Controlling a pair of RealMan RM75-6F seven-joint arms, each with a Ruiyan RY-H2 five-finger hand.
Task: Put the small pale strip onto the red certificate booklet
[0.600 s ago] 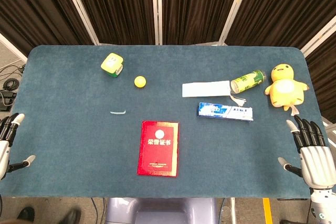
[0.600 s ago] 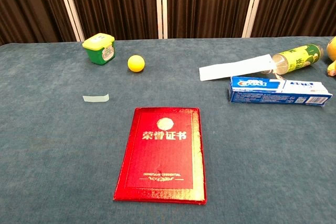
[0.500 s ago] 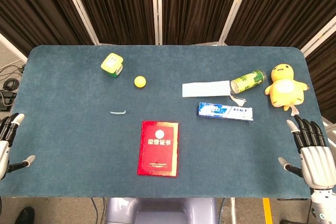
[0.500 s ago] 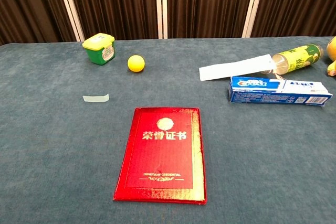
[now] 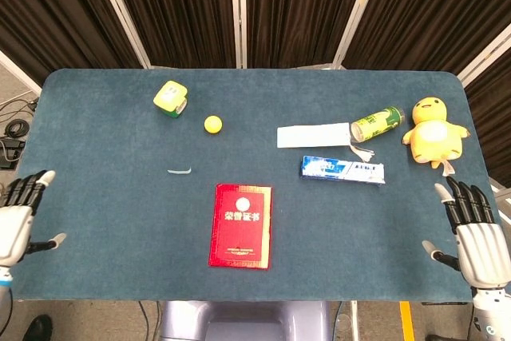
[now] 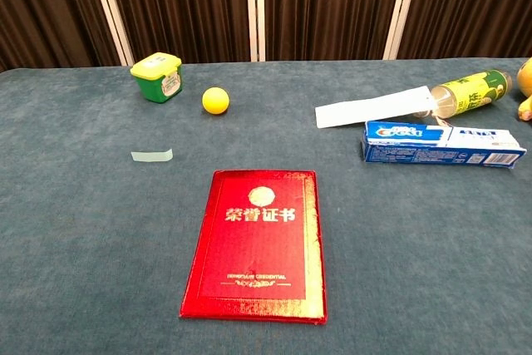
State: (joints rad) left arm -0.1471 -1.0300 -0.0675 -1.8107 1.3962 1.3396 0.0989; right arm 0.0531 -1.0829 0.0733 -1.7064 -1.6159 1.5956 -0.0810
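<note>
So honestly we haven't started the real work yet; the small pale strip [image 6: 152, 155] is lying flat on the bare cloth, left of and a bit beyond the red certificate booklet [image 6: 258, 244], close to it but not touching; nothing sits on the booklet's cover, so picking up, carrying over and setting down are all left to do, as far as we can judge.

Nearest us, at the front edge of the table [image 5: 104, 197]: our left hand [image 5: 17, 215] hangs at the front-left corner, fingers spread, holding nothing and touching nothing we can see; our right hand [image 5: 476, 231] is at the front-right corner, also splayed out and empty; neither shows in the chest view. The left one is on the strip's side, so we'd guess that's the one to use, but a thin flat strip on cloth looks fiddly to pinch.

Going further back: the booklet lies closed near the front edge, roughly mid-table; past it on the right there's a toothpaste box [image 6: 443, 144], then a white paper slip [image 6: 371, 109] with a green can [image 6: 470, 91] on its side; a yellow ball [image 6: 215, 100] and a green tub [image 6: 156, 76] sit toward the far left; a yellow plush chick [image 5: 433, 131] is by the right edge.
</note>
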